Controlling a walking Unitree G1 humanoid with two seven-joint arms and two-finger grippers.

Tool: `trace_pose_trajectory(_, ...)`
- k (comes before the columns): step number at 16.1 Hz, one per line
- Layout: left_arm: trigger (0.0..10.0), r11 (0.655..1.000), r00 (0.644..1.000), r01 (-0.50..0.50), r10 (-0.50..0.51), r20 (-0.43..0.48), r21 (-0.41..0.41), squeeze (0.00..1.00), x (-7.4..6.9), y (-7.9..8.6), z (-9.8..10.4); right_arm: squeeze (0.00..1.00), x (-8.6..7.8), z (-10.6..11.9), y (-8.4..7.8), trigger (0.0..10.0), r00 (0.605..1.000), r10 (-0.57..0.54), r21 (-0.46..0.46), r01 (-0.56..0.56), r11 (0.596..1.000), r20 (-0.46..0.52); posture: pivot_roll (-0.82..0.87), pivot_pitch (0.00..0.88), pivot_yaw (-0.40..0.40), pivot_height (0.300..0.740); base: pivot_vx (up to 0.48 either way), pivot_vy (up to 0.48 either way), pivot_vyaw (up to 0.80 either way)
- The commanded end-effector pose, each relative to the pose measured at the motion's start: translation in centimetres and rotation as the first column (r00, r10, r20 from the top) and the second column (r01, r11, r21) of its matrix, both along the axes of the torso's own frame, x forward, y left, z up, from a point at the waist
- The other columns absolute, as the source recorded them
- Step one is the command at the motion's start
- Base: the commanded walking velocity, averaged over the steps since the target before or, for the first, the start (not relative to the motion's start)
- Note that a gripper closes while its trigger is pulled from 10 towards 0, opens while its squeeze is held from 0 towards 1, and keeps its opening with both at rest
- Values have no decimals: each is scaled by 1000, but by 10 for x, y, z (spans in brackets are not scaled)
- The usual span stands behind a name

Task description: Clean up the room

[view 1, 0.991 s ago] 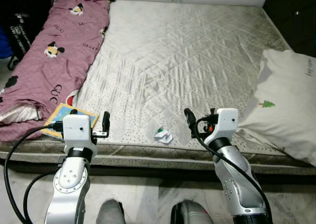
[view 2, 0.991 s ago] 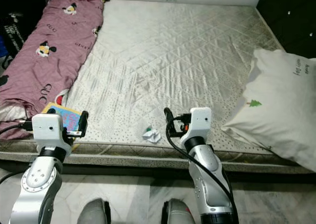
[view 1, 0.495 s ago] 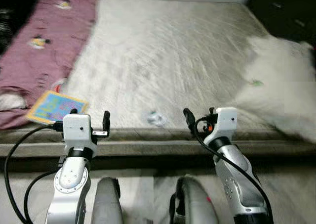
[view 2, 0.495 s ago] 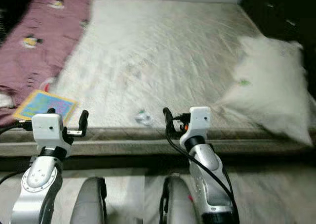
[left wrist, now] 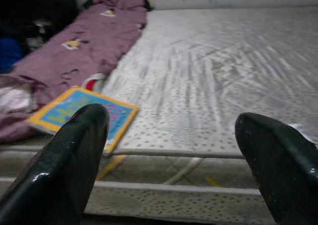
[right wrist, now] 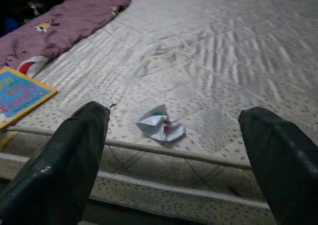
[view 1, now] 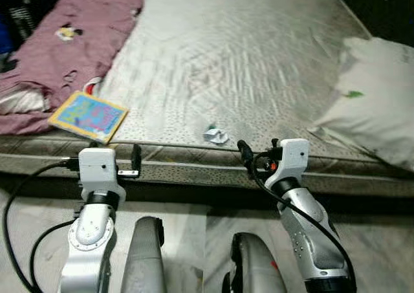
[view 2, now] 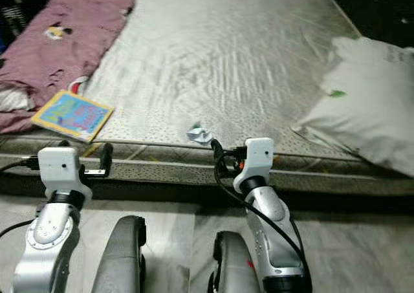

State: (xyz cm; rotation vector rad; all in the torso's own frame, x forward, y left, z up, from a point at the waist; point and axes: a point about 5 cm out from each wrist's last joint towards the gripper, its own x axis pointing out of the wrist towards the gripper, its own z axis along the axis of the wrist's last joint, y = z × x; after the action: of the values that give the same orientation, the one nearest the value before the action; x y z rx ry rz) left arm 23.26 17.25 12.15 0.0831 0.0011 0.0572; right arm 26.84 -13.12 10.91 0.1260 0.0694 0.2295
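Note:
A crumpled white paper (view 1: 215, 135) with a bit of green lies on the bare quilted mattress (view 1: 246, 54), close to its front edge. The right wrist view has the paper (right wrist: 161, 126) straight ahead between the two fingers. My right gripper (view 1: 253, 158) is open and empty, just short of the mattress edge and a little below the paper. A colourful children's book (view 1: 88, 116) rests on the front left corner of the mattress. My left gripper (left wrist: 171, 116) is open and empty too, held before the mattress side to the right of the book (left wrist: 79, 113).
A pink cartoon-print blanket (view 1: 65, 41) is bunched along the left side of the bed. A white pillow (view 1: 375, 112) lies at the right edge. Dark furniture (view 1: 388, 8) stands at the back right. Pale marble floor (view 1: 362, 228) runs in front of the bed, with my legs (view 1: 145, 254) over it.
The whole view has shifted and blurred as I moved. The mattress front edge now sits higher in the picture, level with both grippers. Paper and book lie where they were. Both grippers stay open.

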Motion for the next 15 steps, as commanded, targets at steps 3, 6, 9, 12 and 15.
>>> trace_pose_trajectory(3,10000,1000,1000,8,-8,30,-14,0,0,-1,6,0,0,2,0,10000,1000,13,-4,-13,1000,4,21,136,-59,620,184,0,0)
trace_pose_trajectory(6,10000,1000,1000,14,-13,28,-20,0,0,-1,6,0,0,2,-1,10000,1000,10,-6,-10,1000,4,20,140,-58,620,309,0,263)
trace_pose_trajectory(9,10000,1000,1000,16,-16,25,-22,0,0,-1,6,0,0,2,-1,10000,1000,6,4,-6,1000,2,18,144,-57,620,310,0,446)
trace_pose_trajectory(12,10000,999,1000,20,-19,24,-25,0,0,-2,6,0,0,2,-2,10000,1000,3,4,-3,1000,0,18,144,-58,620,304,0,0)
trace_pose_trajectory(15,10000,999,1000,23,-22,20,-27,0,0,-2,5,0,0,2,-2,10000,1000,0,10,0,1000,-3,18,145,-58,620,288,0,0)
